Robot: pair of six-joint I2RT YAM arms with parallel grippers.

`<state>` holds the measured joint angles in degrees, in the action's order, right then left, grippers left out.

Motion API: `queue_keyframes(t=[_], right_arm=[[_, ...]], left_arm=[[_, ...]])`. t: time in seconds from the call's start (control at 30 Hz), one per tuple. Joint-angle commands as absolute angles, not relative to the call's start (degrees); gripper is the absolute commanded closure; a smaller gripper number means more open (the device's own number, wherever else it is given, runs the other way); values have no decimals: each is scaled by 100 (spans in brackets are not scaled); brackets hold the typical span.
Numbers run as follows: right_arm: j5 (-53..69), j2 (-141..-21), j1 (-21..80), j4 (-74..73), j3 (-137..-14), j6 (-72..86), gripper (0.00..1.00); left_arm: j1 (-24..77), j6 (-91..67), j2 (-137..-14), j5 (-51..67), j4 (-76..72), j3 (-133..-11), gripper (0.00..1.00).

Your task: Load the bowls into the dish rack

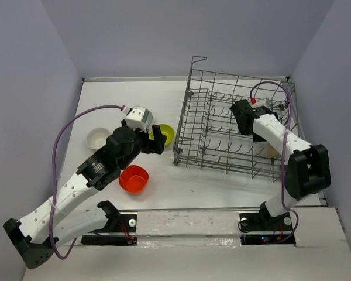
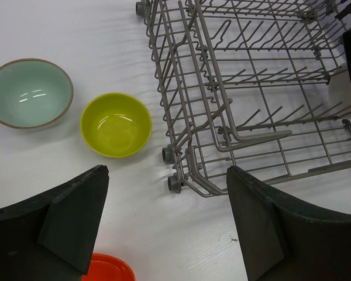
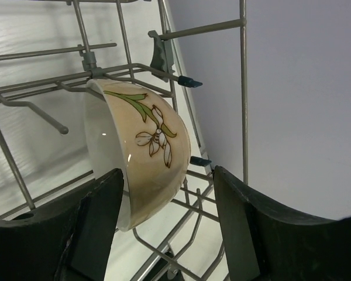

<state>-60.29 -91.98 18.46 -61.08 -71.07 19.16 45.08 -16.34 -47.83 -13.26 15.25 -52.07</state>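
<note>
Left gripper: jaws at full spread, holding nothing, and the arm stretches out to hang left of the rack, aimed down at its near left corner. Right gripper: jaws parted around the floral bowl, with a clear gap on one side; its elbow bends by the rack's near right corner and the forearm reaches inside. You see this bowl on edge among the wires, mouth sideways. Left of the rack sit the lime bowl, teal bowl, white bowl and orange bowl, mouths up.
</note>
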Motion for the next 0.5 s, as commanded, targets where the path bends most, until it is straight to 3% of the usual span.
queue_keyframes(t=[0.0, 0.47], right_arm=[[-5713, -8781, 1890, -6021, -7242, 1890, 32], [-4142, -7876, 1890, -5924, -7567, 1828, 27]], left_arm=[[4439, -1556, -4728, -1301, 1310, -5150, 10], [4123, -1889, -5018, -1924, 1573, -5282, 10]])
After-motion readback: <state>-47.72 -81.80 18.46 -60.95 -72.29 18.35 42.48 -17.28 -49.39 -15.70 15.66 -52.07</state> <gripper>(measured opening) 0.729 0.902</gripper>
